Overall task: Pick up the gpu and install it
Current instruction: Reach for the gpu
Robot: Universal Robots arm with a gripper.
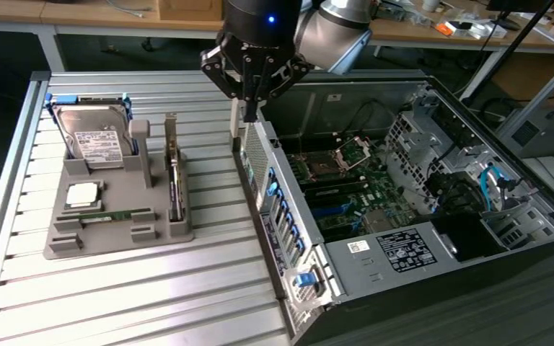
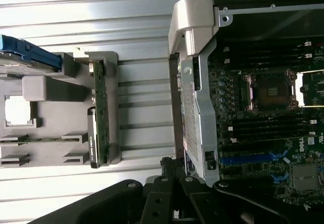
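Gpu [image 1: 173, 176] and gripper [image 1: 246, 114]: the card is stood on its long edge in a slot of the grey holder [image 1: 94, 241], untouched. The gripper is held near it but apart, fingers pressed together with nothing between them. If it is lowered like this, the card's top edge is likely to be struck rather than straddled.
Case wall: the rear wall of the computer case [image 1: 257, 180] is found just below and beside the gripper, so it can be clipped by sideways travel at this height.
Slot in the holder: the gpu is seated narrowly, so a grip taken off-centre is judged likely to tilt the thin card or jam it on the way out.
Holder on the slatted table [image 1: 142, 303]: no fastening can be made out, so the whole holder may be dragged along if the card binds.
Neighbouring parts: the hard drive [image 1: 94, 140] and the memory stick [image 1: 113, 215] are kept in the same holder and can be knocked by a wide approach.
Motherboard [image 1: 354, 187]: it lies deep inside the case with cables [image 1: 493, 184] nearby. A card brought in askew may be pressed against components instead of its slot.
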